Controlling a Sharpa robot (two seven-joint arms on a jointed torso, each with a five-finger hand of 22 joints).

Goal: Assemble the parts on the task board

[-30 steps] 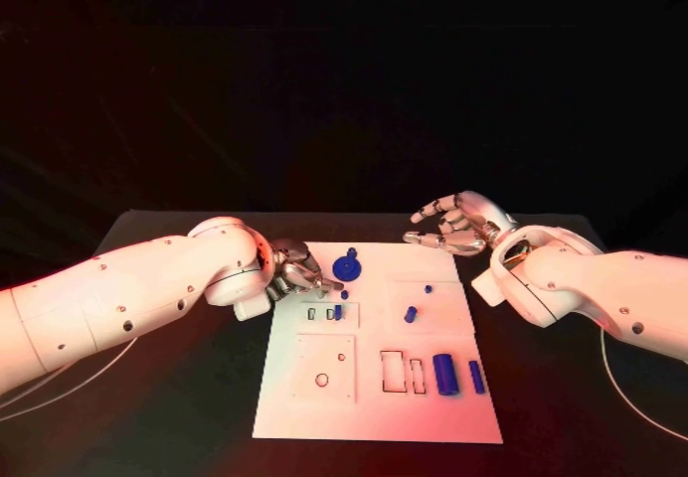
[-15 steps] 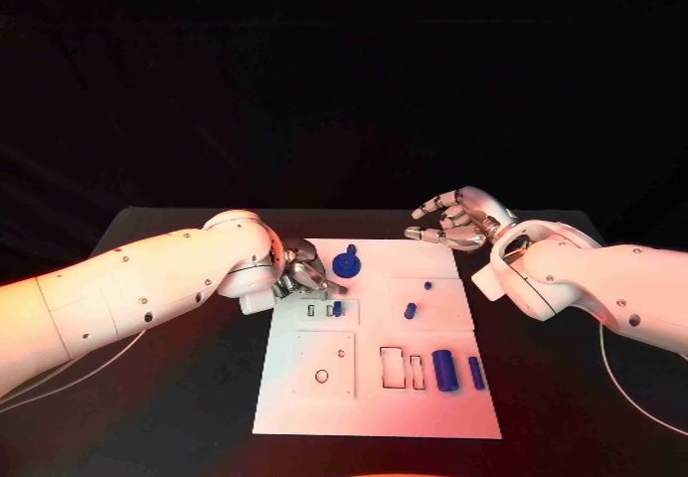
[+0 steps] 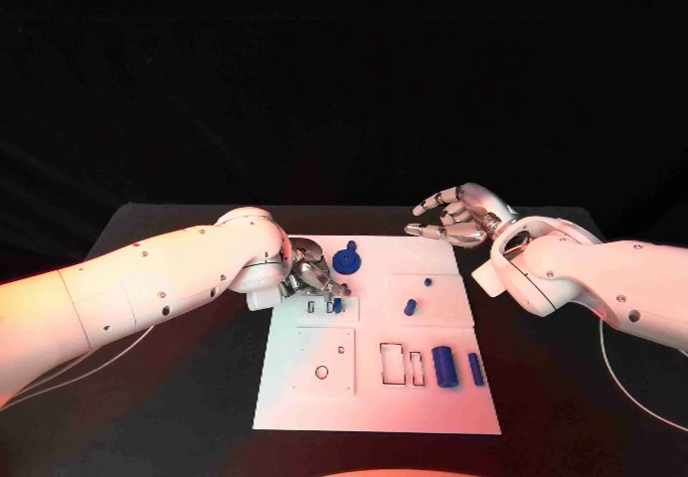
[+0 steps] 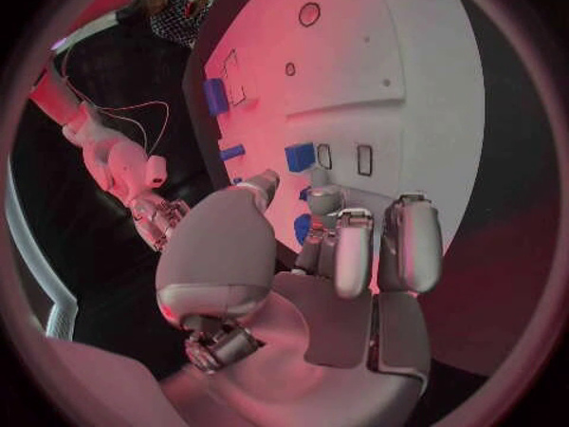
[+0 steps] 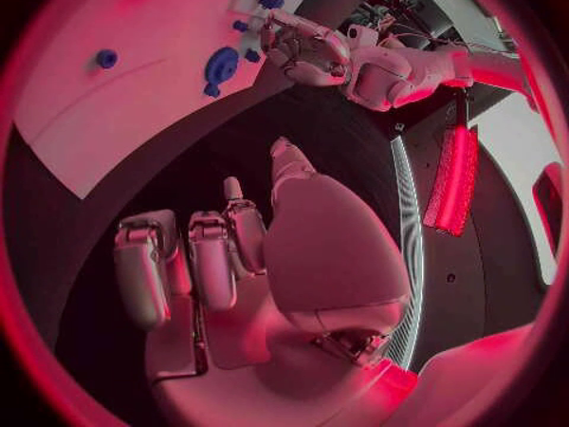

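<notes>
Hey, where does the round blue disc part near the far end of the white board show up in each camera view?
Head view: the blue disc stands on the task board near its far edge, just beside the left hand.
Left wrist view: I cannot pick it out; the hand's own fingers cover that area.
Right wrist view: the disc sits at the board's edge, next to the left hand.
Shared landmark: the left hand.

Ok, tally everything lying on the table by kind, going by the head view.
White task board: 1
Round blue disc part: 1
Blue cylinders lying flat: 2
Small blue pegs: 3
Total visible: 7
</notes>
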